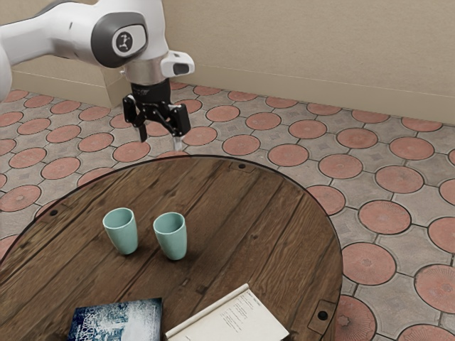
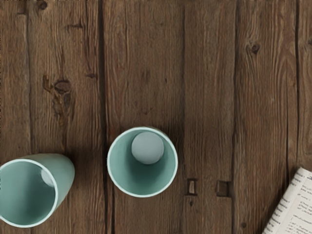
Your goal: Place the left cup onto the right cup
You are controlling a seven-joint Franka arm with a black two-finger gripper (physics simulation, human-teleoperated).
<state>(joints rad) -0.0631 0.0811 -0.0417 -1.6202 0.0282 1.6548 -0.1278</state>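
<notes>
From my station I can read no word or number anywhere. The nearest thing to a sign is a small white emblem (image 1: 124, 40) on the dark round cap of the arm's joint, a glyph rather than letters. The open white page (image 1: 238, 320) at the table's (image 1: 284, 234) near edge carries rows of fine print, which the wrist view (image 2: 292, 207) also catches, too small to make out. The blue book (image 1: 117, 320) beside it shows pale marks on its cover that I cannot decipher.

Only a narrow gap parts left cup (image 1: 120, 230) from right cup (image 1: 170, 235).
</notes>
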